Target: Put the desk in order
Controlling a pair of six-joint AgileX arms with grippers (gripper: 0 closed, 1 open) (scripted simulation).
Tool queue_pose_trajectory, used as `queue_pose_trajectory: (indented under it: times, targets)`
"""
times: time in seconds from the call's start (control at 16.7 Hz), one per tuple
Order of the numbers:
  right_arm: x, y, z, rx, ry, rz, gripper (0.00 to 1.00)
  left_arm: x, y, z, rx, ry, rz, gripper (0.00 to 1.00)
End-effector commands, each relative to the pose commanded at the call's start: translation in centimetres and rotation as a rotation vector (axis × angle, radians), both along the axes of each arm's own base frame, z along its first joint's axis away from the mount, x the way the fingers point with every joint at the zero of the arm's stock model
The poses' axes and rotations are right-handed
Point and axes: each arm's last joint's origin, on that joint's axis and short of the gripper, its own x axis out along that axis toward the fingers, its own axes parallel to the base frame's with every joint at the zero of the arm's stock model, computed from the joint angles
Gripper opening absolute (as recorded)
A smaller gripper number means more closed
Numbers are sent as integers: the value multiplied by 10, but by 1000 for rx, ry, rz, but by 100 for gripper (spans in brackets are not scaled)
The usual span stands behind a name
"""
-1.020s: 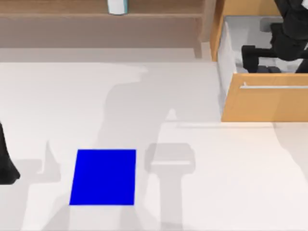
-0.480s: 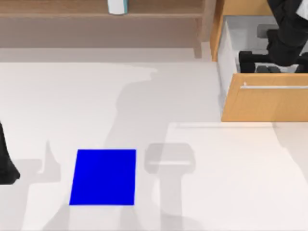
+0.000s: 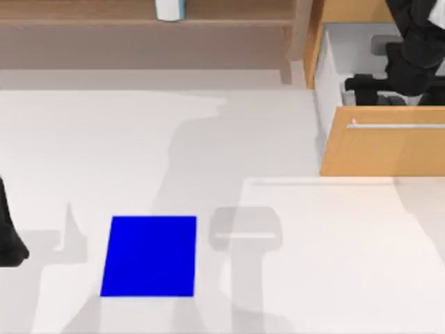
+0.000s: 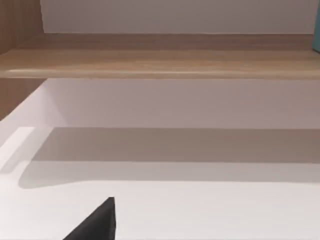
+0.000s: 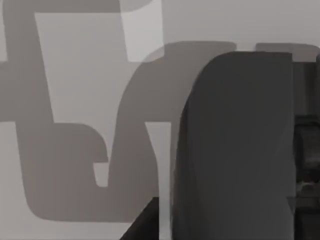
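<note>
White tabletop (image 3: 278, 139) was seen nearly bare, a blue mat (image 3: 149, 256) at seven o'clock. At two o'clock, the right tool (image 3: 368, 85) was sunk in the open drawer (image 3: 382, 149); its grip could not be told. Snagging the drawer front on withdrawal was judged the risk.

No readable text, labels or numbers anywhere.

The worktop (image 3: 292, 146) is a smooth, matt white surface, and the blue mat (image 3: 149, 256) on it looks flat and matt too. The shelf (image 3: 139, 28) is brown wood with a dull grain, and the drawer (image 3: 382, 142) has a lighter wood front with a thin metallic-looking handle (image 3: 396, 126) and a plain white inside. The right gripper (image 3: 361, 90) in the drawer is matt black, like plastic.
</note>
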Motion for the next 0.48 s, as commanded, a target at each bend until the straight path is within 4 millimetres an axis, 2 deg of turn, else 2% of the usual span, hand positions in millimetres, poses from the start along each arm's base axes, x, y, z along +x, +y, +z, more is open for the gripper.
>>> queue_pose_trajectory:
  times: [0.42,0.48]
  targets:
    - [0,0,0,0,0,0,2,0,0,0,0,0,0,100]
    - [0,0,0,0,0,0,0,0,0,0,0,0,0,100]
